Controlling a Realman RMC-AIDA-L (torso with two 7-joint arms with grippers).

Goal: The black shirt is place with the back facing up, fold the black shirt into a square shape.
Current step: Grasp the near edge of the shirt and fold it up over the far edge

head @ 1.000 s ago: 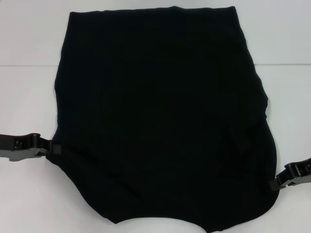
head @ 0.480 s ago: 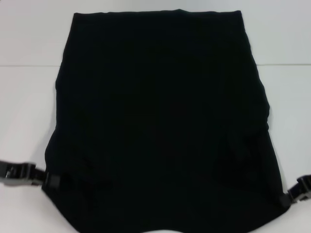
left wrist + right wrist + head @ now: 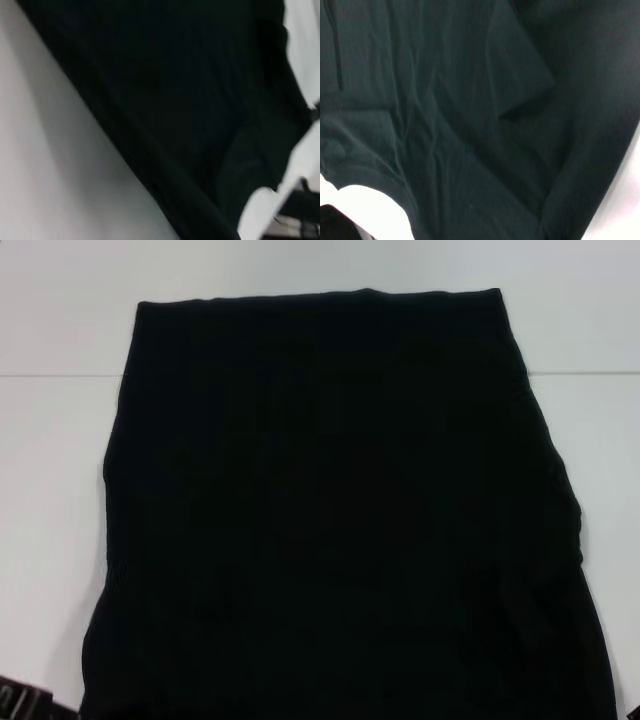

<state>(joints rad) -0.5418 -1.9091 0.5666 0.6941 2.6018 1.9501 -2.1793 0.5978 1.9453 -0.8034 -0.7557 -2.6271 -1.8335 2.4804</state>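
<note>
The black shirt (image 3: 340,510) lies flat on the white table, plain side up, with its far hem straight and its near edge running past the bottom of the head view. Only a sliver of my left arm (image 3: 20,702) shows at the bottom left corner, beside the shirt's near left edge. My right gripper is below that view's bottom right corner. The left wrist view shows the shirt's (image 3: 190,100) edge running across bare table. Wrinkled cloth of the shirt (image 3: 470,125) fills the right wrist view. The shirt slides along with both grippers, so both keep their hold.
White table (image 3: 60,490) shows on both sides of the shirt and beyond its far hem. A thin seam line (image 3: 50,375) crosses the table behind the shirt.
Both grippers pulled back toward the robot and dropped out of the head view. The shirt slid with them, its far hem coming nearer and its near edge leaving the picture.
</note>
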